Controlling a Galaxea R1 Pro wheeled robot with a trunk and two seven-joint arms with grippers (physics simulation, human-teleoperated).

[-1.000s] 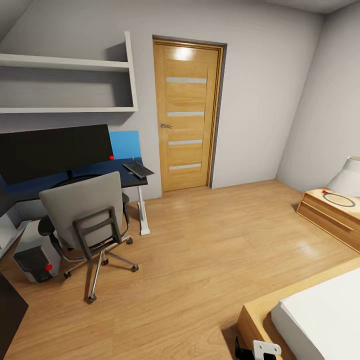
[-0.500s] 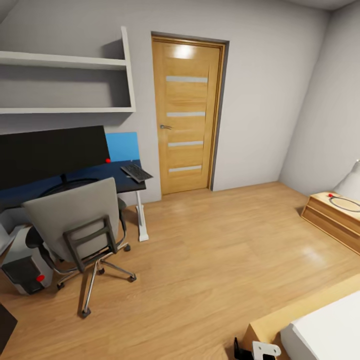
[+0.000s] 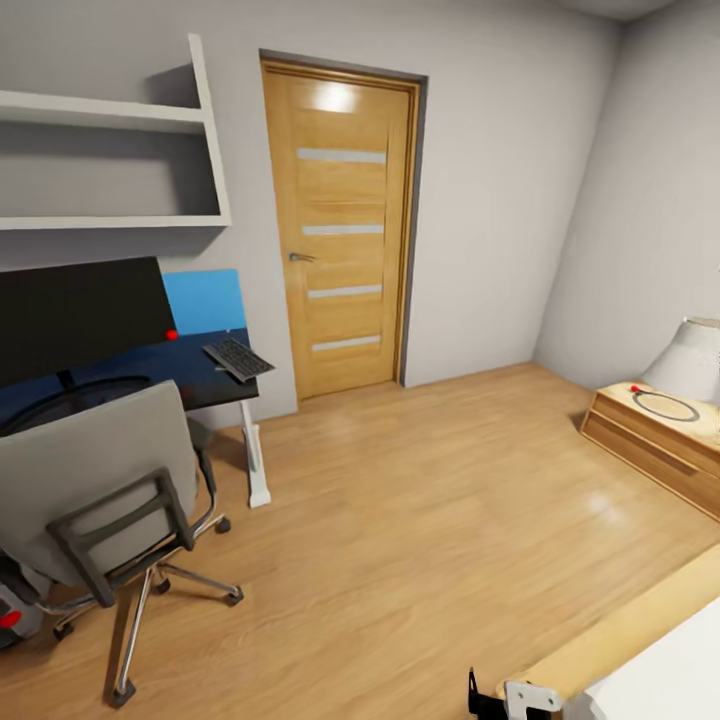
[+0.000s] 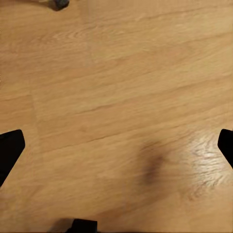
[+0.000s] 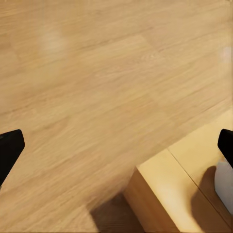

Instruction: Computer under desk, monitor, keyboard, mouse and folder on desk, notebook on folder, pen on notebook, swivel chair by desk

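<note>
The wide black monitor point(image 3: 70, 315) stands on the black-topped desk point(image 3: 205, 378). The keyboard point(image 3: 238, 358) lies at the desk's right end, partly over the edge above the white leg. A bright blue flat rectangle point(image 3: 205, 300) stands upright against the wall behind it; I cannot tell whether it is the folder. The grey swivel chair point(image 3: 100, 480) faces the desk with its back to me, hiding its seat. The computer point(image 3: 10, 615) peeks in at the lower left. My left gripper point(image 4: 116, 150) and right gripper point(image 5: 116, 150) hang open over the wooden floor, holding nothing.
A wooden door point(image 3: 340, 230) is shut in the far wall, and white shelves point(image 3: 110, 170) hang above the desk. A low wooden nightstand point(image 3: 650, 430) with a lamp point(image 3: 690, 360) stands at the right. The bed frame corner point(image 5: 179, 189) lies under my right gripper. A chair castor point(image 4: 58, 4) is near the left.
The whole head view has shifted: desk, chair and door slid to the left and the chair looms larger. Nothing in the room itself has moved.
</note>
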